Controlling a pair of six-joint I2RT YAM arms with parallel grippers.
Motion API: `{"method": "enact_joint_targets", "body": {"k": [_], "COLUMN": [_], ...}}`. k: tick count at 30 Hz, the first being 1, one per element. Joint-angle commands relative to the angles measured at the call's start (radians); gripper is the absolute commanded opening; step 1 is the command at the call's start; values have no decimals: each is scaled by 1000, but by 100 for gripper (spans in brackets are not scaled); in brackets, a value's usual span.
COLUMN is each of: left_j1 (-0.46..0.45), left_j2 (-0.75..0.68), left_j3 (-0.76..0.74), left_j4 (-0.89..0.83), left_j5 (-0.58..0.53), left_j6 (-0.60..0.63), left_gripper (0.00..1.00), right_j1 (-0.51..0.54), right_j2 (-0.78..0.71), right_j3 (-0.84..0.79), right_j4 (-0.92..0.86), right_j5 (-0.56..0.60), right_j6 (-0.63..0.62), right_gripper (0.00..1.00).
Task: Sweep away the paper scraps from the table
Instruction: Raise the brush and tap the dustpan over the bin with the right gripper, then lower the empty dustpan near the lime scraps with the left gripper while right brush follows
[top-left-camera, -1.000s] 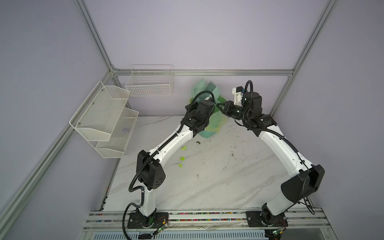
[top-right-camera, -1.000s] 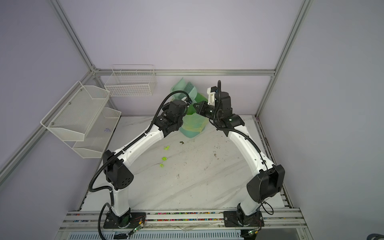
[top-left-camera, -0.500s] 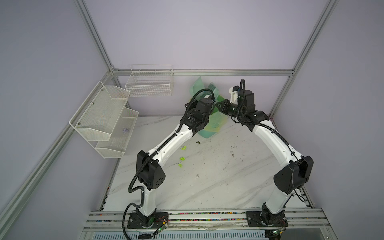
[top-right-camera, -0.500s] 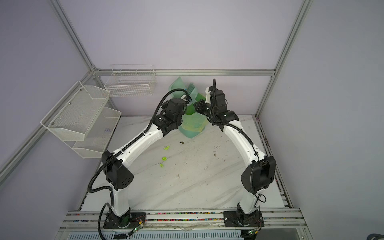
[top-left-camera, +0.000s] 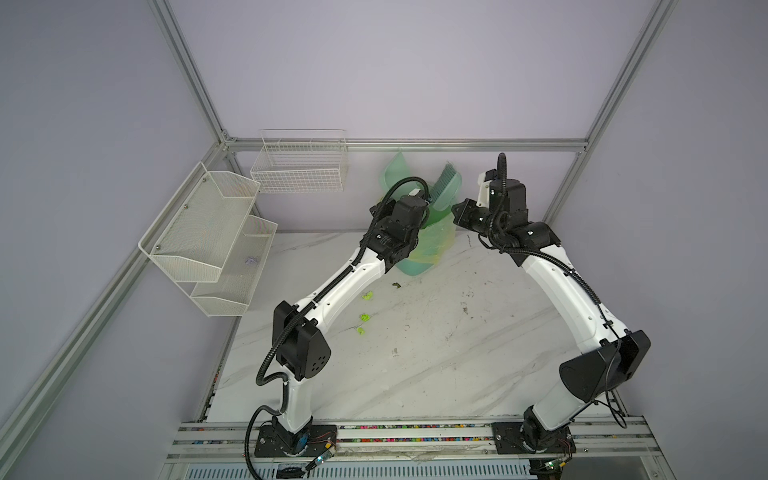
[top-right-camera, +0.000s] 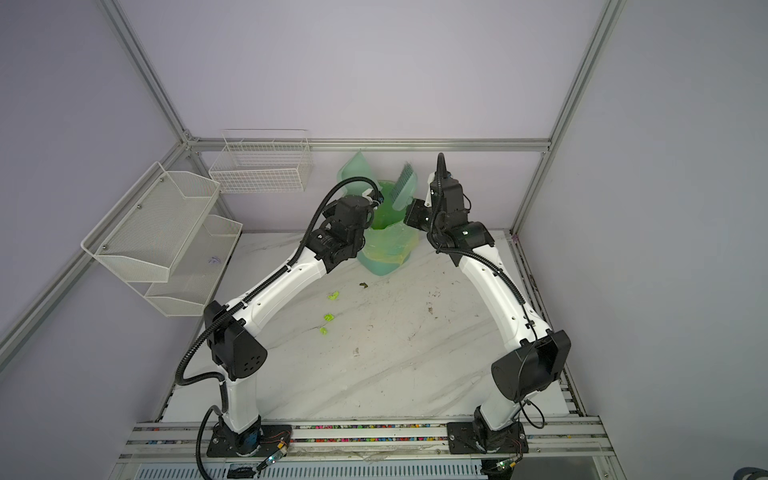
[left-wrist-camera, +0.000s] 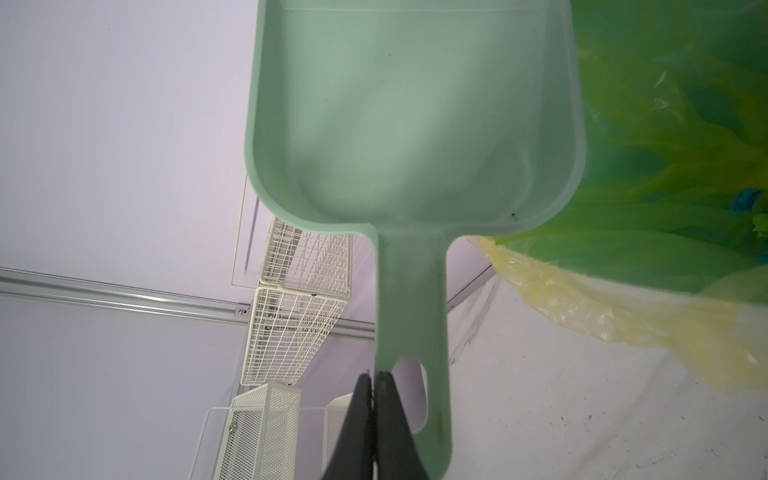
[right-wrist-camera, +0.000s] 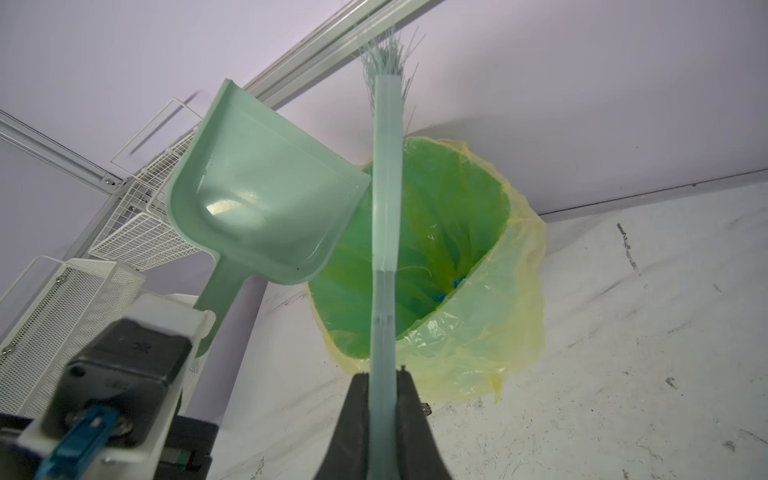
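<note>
Green dustpan (right-wrist-camera: 257, 199), brush (right-wrist-camera: 386, 166) beside bin (right-wrist-camera: 478, 187) rim, scraps (top-left-camera: 364, 317) on open table (top-left-camera: 457, 374)

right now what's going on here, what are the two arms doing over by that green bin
The left hand is shut on the handle of a mint-green dustpan, held raised at the mouth of the lined bin; the pan looks empty. The right hand is shut on a brush, bristles pointing up, beside the pan. Inside the bin some blue bits show. Three yellow-green paper scraps lie on the table, not yet swept.
</note>
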Motion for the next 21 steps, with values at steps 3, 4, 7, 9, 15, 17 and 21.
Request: {"method": "enact_joint_targets", "body": {"k": [3, 4, 7, 9, 15, 17, 21], "left_j1": [3, 5, 9, 10, 9, 9, 10], "left_j2": [-113, -124, -175, -216, -347, -382, -453], "left_j3": [-31, -32, -42, -56, -103, -100, -120], "left_j4": [67, 54, -33, -111, -416, -574, -871], "left_j5": [-46, -51, -55, -58, -68, -43, 35], "left_j6": [15, 7, -68, -150, -472, -619, -927], "left_gripper": [0, 0, 0, 0, 0, 0, 0], "right_j1": [-5, -6, -6, -5, -2, 22, 155], "right_j2": [-94, -115, -155, -167, -216, -220, -204], "right_j3": [-31, -40, -51, -50, -114, -127, -134], "right_j4": [34, 34, 9, -22, 0, 11, 2], "right_j5": [-60, -63, -96, -129, -242, -262, -193], "right_j6": [-19, -26, -58, -75, -100, -101, -137], "right_gripper": [0, 0, 0, 0, 0, 0, 0]}}
